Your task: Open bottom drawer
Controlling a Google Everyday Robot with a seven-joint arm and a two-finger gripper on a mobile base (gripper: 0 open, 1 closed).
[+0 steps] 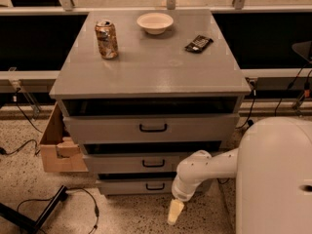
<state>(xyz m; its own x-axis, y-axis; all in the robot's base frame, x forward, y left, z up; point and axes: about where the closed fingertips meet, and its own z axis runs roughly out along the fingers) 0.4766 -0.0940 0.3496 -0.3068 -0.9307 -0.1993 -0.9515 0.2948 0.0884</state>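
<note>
The bottom drawer (131,186) is the lowest and narrowest grey front of the cabinet, with a small black bar handle (155,186). It sticks out a little. My white arm reaches in from the right, and my gripper (174,212) hangs pointing down at the floor, just right of and below that handle, apart from the drawer front. The middle drawer (131,163) and the top drawer (151,128) sit above it and also stand slightly out.
On the cabinet top (156,62) stand a soda can (106,39), a white bowl (155,22) and a dark snack packet (199,44). A cardboard box (57,145) sits left of the cabinet. Cables (83,204) and a black bar lie on the speckled floor.
</note>
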